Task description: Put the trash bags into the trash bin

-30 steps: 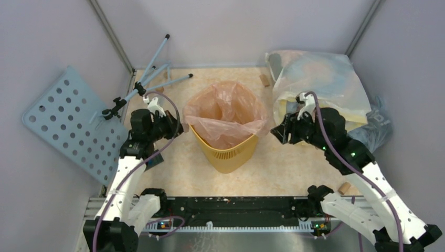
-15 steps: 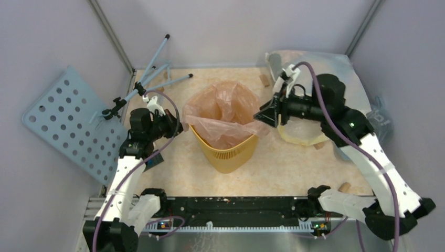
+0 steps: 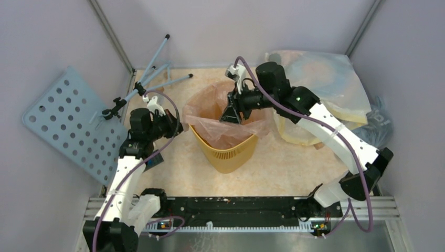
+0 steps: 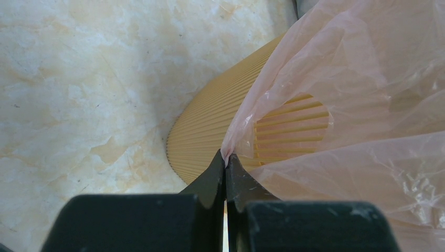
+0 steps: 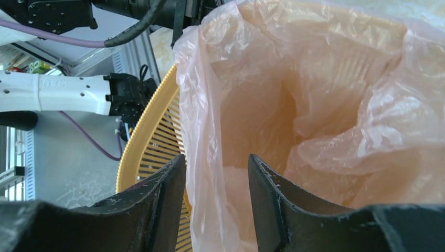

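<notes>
My left gripper is clenched on an edge of the trash bag, which drapes over the trash bin. My right gripper is parted astride a fold above the bin's mouth. Tugging against that pinch could tear the film or tip the bin.

In the top view the pink bag covers the mouth of the yellow bin, so the bin's inside, floor and far rim are hidden. The right gripper shows there only as a dark shape over the film, and its fingertips cannot be made out. In the right wrist view the film hangs in the gap between its parted jaws. Whether it touches them I cannot tell, and the lower edge cuts the jaws off. In the left wrist view the bag runs out at the top and right edges. At the right of the top view the grey-blue bag is mostly hidden behind the whitish sack.
</notes>
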Controlling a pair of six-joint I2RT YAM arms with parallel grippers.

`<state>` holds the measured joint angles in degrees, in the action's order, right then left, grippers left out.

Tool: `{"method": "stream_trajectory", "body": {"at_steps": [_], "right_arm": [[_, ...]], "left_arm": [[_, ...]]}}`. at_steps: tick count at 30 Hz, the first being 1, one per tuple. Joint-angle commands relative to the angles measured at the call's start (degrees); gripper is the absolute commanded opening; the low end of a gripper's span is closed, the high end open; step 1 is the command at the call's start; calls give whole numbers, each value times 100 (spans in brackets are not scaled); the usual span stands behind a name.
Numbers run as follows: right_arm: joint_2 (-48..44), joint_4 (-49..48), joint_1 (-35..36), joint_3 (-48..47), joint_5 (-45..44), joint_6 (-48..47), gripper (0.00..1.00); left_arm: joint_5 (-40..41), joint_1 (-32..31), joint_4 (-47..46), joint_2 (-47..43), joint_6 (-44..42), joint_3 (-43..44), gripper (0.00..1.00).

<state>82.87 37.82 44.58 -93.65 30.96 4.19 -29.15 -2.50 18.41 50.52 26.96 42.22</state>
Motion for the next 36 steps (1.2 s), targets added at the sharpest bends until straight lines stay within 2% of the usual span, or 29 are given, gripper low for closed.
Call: {"method": "stream_trajectory", "body": {"at_steps": [1, 7, 12, 18, 22, 26, 32, 36], "right_arm": [[295, 135, 200, -532, 150, -247, 47], [389, 503, 459, -539, 327, -386, 47], [46, 240, 508, -262, 780, -183, 33], [-344, -32, 627, 173, 1046, 75, 32], [-458, -69, 762, 445, 942, 220, 18], [-580, -52, 890, 589, 525, 306, 9], [-542, 216, 909, 390, -418, 91, 17], [-535, 117, 909, 347, -686, -30, 37]], "left_arm": [[-69, 26, -163, -20, -111, 190, 0], [-39, 24, -163, -13, -146, 196, 0], [-39, 30, -138, -6, -180, 212, 0], [-3, 30, -102, -35, -191, 186, 0], [24, 30, -79, -65, -191, 167, 0], [38, 31, -50, -84, -200, 195, 0], [32, 36, -44, -65, -191, 234, 0], [61, 30, -31, -90, -199, 227, 0]]}}
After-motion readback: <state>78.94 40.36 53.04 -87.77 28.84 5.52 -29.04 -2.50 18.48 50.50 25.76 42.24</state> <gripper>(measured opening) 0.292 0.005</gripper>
